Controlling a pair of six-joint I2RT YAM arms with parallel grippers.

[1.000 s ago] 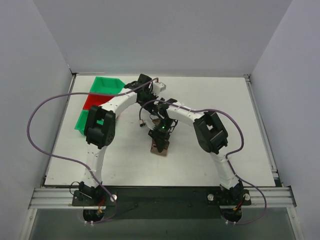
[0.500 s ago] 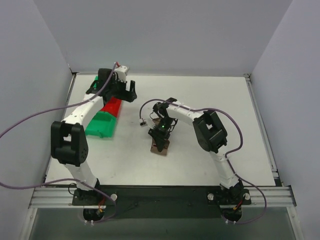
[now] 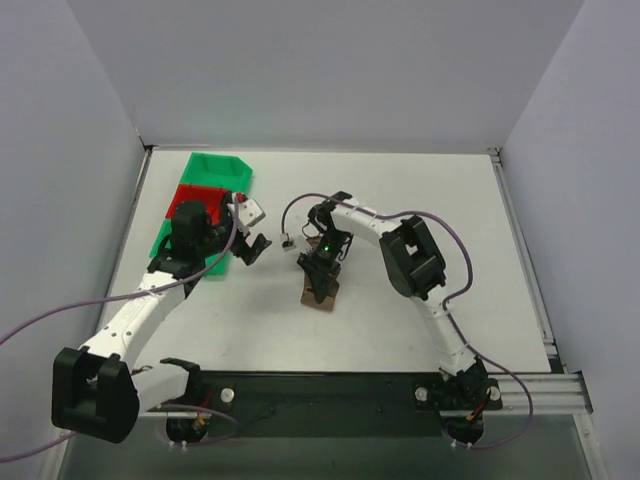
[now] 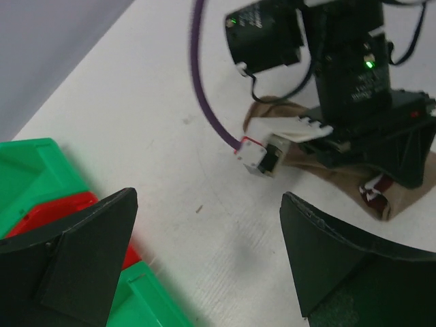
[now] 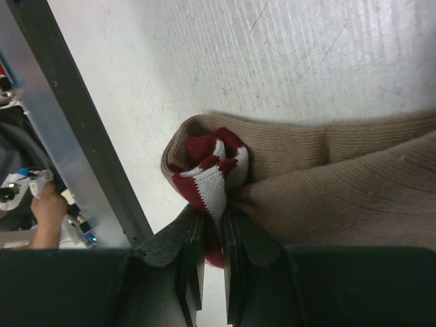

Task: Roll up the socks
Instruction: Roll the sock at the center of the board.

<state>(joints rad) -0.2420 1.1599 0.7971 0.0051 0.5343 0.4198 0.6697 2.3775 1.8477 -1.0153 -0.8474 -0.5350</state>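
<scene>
Found socks [image 3: 322, 296] mid-worktop [image 3: 440, 200], tan, bunched, with right hand [image 5: 211, 233] pinched shut on the maroon cuff [image 5: 204, 170] (white stripes showing). Found left hand [image 4: 208, 252] spread wide, holding nothing, beside bins [image 3: 215, 172] near the left edge.

No writing, label, brand name, number or sign can be read in any of the three views. The one thing that might carry print is a small white connector [image 4: 262, 153] at the end of a purple cable [image 4: 204, 82], just to the left of the tan sock [image 4: 402, 199]. It is too blurred for any mark on it to be made out.
</scene>
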